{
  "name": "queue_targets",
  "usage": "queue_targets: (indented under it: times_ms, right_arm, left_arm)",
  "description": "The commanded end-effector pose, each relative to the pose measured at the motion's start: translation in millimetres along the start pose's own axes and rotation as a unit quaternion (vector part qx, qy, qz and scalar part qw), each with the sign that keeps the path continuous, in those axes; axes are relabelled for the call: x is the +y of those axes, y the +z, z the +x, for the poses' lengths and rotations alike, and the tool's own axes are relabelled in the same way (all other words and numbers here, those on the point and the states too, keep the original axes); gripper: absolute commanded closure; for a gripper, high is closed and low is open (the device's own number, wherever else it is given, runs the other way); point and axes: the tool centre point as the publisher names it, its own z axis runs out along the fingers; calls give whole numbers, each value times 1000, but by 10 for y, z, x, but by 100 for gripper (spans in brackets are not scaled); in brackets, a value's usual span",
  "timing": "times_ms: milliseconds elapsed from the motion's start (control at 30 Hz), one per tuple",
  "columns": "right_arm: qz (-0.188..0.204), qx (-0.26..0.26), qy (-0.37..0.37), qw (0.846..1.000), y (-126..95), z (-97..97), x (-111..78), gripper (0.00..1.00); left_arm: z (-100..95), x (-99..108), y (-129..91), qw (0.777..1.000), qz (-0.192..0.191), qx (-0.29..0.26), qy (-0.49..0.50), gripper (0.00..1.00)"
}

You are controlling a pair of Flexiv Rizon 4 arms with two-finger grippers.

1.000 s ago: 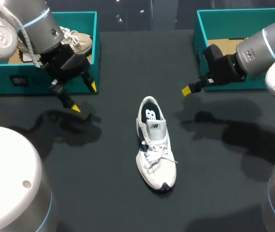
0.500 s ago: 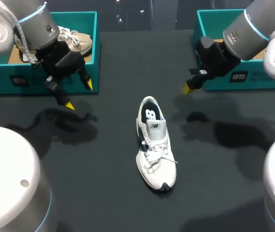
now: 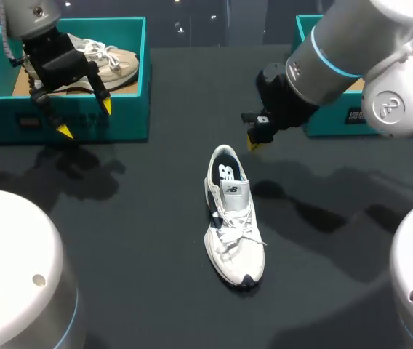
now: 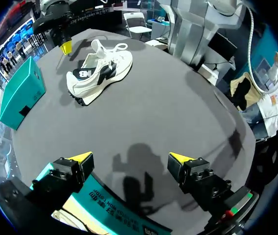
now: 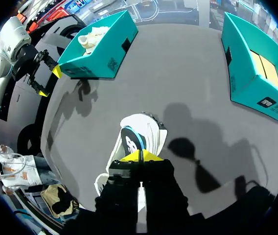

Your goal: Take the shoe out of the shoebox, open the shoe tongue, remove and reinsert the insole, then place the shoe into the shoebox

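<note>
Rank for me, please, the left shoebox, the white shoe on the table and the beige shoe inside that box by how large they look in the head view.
1. left shoebox
2. white shoe
3. beige shoe: it shows only partly and lies farther from the camera, so its real size is unsure.

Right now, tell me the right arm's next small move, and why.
Probably open the right gripper and lower it to the heel of the white sneaker: its tips are closed together above the heel, touching nothing, and the left gripper stands open far off.
</note>
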Motion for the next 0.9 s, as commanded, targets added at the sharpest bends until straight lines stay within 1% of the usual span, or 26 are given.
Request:
queue_targets:
  times_ms: [33,167,200,267,333,367,433,500,833,900]
  right_arm:
    - [0,-65,1,998,-3,46,8,100]
    - [0,-65,1,998,-3,46,8,100]
    - [6,-80,11,997,29,94,5,100]
    - [6,-93,11,996,85,171,-19,100]
    - [14,-126,25,992,158,253,-42,100]
    - [12,-133,23,991,197,300,-58,100]
    - [12,-168,30,985,275,372,-102,100]
    - [-7,-175,28,984,282,398,-136,100]
    - [-7,-175,28,984,282,398,-136,100]
    - [0,-185,30,982,365,387,-135,100]
  left_arm:
    - [-48,13,4,1000,1,10,0,0]
    - [-48,13,4,1000,1,10,0,0]
    - [-48,13,4,1000,1,10,0,0]
    - [-48,13,4,1000,1,10,0,0]
    - [-48,13,4,1000,1,10,0,0]
    - [-48,13,4,1000,1,10,0,0]
    - [-48,13,4,1000,1,10,0,0]
    - [-48,13,4,1000,1,10,0,0]
    - [-48,13,4,1000,1,10,0,0]
    - [-48,13,4,1000,1,10,0,0]
